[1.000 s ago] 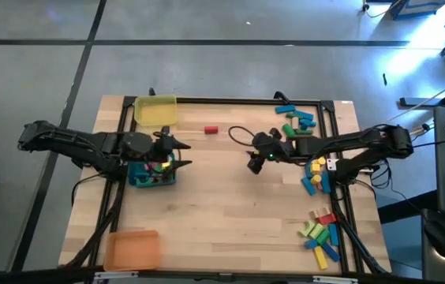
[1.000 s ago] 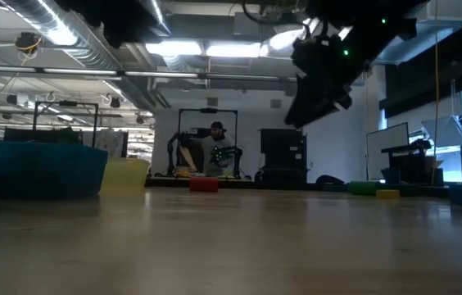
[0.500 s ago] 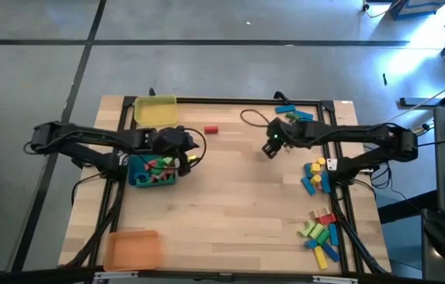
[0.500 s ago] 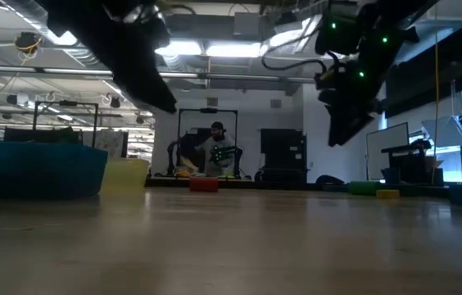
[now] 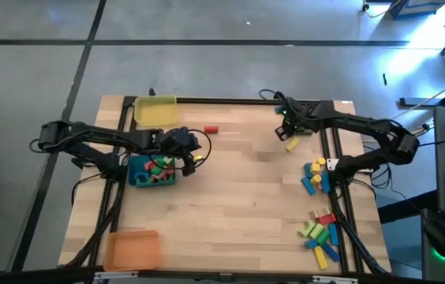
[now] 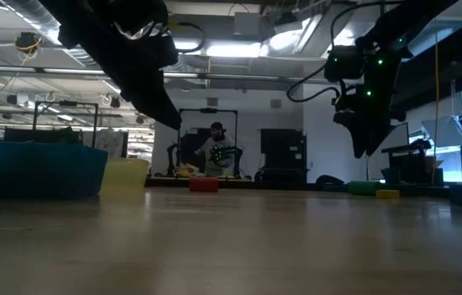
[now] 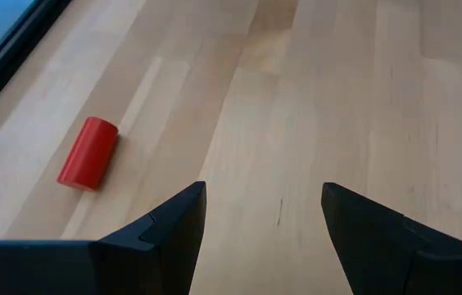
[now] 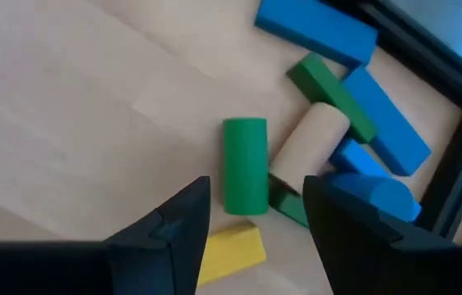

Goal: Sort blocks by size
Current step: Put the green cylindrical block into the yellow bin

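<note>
- Left end effector: fingers apart, empty, left of frame centre beside the blue tray holding blocks.
- Red cylinder block lies alone on the table, upper middle.
- Right end effector: fingers apart, empty, upper right, over a green cylinder block and yellow block.

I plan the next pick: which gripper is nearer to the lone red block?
Left. The left gripper hovers just short of the red block; the right gripper is farther, over the blocks at the far right corner.
</note>
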### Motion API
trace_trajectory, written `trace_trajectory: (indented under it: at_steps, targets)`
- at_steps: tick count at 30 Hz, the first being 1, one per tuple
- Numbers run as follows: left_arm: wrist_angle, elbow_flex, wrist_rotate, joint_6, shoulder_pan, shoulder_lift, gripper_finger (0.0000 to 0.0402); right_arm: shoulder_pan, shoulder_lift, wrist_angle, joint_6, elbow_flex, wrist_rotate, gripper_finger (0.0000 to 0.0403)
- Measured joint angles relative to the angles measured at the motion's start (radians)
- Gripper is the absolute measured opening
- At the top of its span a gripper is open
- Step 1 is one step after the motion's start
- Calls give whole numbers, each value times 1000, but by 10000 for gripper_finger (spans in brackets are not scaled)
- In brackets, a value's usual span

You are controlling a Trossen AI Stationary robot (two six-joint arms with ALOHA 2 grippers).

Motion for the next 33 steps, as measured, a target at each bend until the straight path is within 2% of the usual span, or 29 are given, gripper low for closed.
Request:
trace_trajectory:
  at_steps: [7,16,21,24,28,33]
  targets:
    - [-15,0,0,8,3,-1,227,-57,63,91,-76,-35,-102,195]
    - [-13,0,0,10,3,-1,227,-64,205,152,-107,-39,-47,195]
    - [-13,0,0,7,3,-3,227,-64,265,152,-107,-39,-63,194]
    - [-14,0,0,6,3,-18,227,-64,279,154,-107,-36,-78,178]
    - [-45,0,0,6,-1,-68,227,-61,282,155,-110,-35,-85,133]
    - [-111,0,0,-3,-32,-176,227,-61,282,153,-131,-32,-89,133]
